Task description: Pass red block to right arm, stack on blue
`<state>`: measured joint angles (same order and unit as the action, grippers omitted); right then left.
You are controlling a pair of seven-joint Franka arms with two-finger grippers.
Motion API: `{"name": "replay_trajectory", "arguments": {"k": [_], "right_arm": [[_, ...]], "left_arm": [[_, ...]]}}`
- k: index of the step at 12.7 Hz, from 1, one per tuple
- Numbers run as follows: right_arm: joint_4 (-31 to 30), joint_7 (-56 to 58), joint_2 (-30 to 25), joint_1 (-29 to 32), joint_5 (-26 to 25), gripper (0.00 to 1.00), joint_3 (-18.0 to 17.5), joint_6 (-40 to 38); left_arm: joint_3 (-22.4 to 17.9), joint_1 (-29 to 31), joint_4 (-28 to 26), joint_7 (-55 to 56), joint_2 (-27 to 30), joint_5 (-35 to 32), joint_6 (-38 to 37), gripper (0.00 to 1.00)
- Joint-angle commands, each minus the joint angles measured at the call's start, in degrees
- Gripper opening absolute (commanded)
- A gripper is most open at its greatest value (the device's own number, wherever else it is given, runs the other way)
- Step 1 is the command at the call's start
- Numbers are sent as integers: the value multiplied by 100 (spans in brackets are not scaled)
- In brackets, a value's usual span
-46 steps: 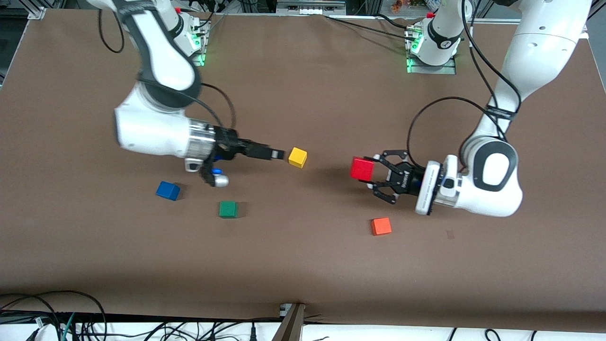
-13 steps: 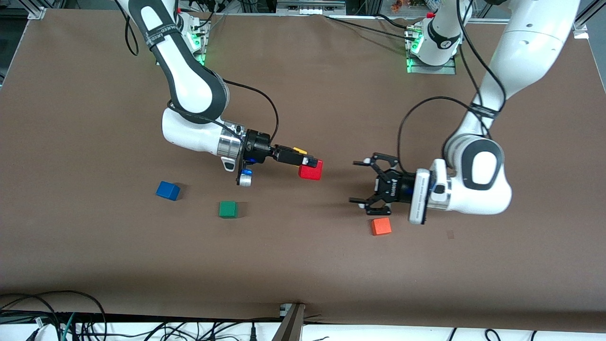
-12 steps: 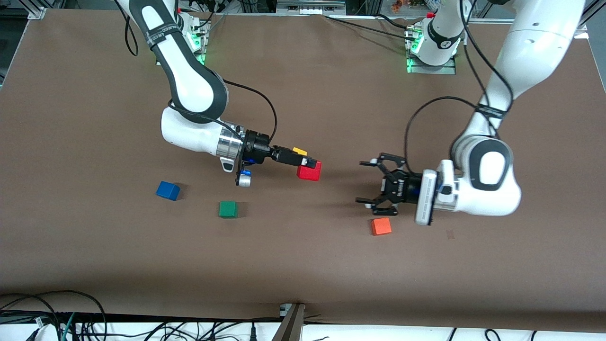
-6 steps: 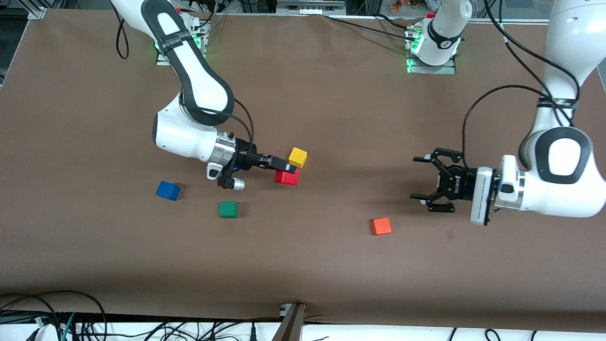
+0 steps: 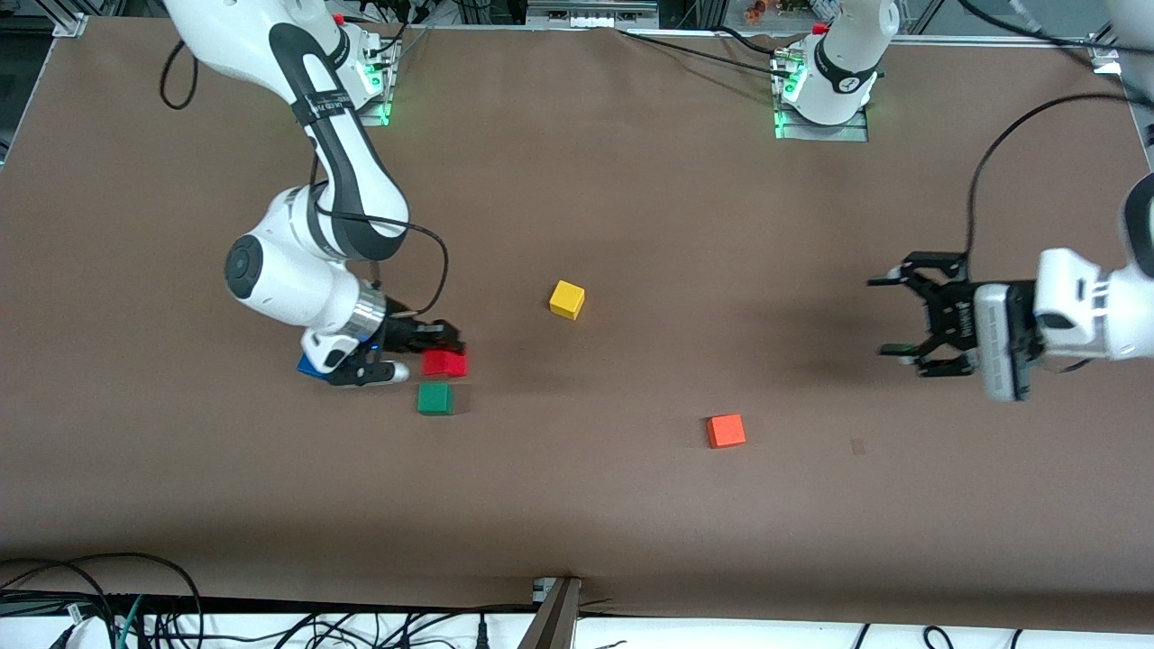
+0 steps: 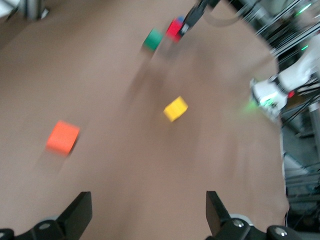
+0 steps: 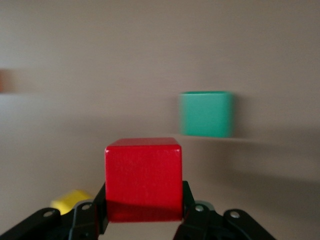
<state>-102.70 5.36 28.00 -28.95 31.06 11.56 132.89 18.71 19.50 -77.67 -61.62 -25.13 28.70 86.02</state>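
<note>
The red block [image 5: 444,362] sits clamped between the fingers of the right pincer [image 5: 439,347], held above the counter [image 5: 577,505] toward the right arm's end, just beside the green cube [image 5: 435,397], which lies a little nearer to the front camera. In the right wrist view the red block [image 7: 143,179] fills the gap between the two dark fingers, its top face level, with the green cube [image 7: 206,113] blurred past it and a corner of the yellow cube [image 7: 70,200] showing low by one finger. The blue cube [image 5: 306,366] lies on the counter under the right arm's wrist; only a small edge of it shows, the rest being covered by the wrist and its silver fitting.

The left pincer [image 5: 892,315] hangs over bare counter at the left arm's end, well apart from every cube, its black fingers spread wide with nothing between them. The left wrist view shows the two finger bases [image 6: 75,215] far apart, and past them the orange-red cube [image 6: 63,137], the yellow cube [image 6: 175,108], the green cube [image 6: 153,39] and the red block [image 6: 174,28] in the other arm's grip.

The yellow cube [image 5: 567,298] rests near the middle of the counter. The orange-red cube [image 5: 726,430] lies nearer to the front camera than the yellow one, toward the left arm's end.
</note>
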Motion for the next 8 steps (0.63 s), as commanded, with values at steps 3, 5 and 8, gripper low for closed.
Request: {"name": "replay_trajectory", "arguments": {"k": [3,5,8], "right_arm": [[-22,88,21,3,-2040,0,907,-492],[-118,53,57,3,-2611,0,1041,-501],[-460,79,-22,3,-2675,0,1173,-449]], "left_arm": [[19,54,-126,940,868,-1662,-261,100],[19,54,-152,1326,1124,-2173,-409,100],[123,19,-161,2607,1519,-2692,-700,100]]}}
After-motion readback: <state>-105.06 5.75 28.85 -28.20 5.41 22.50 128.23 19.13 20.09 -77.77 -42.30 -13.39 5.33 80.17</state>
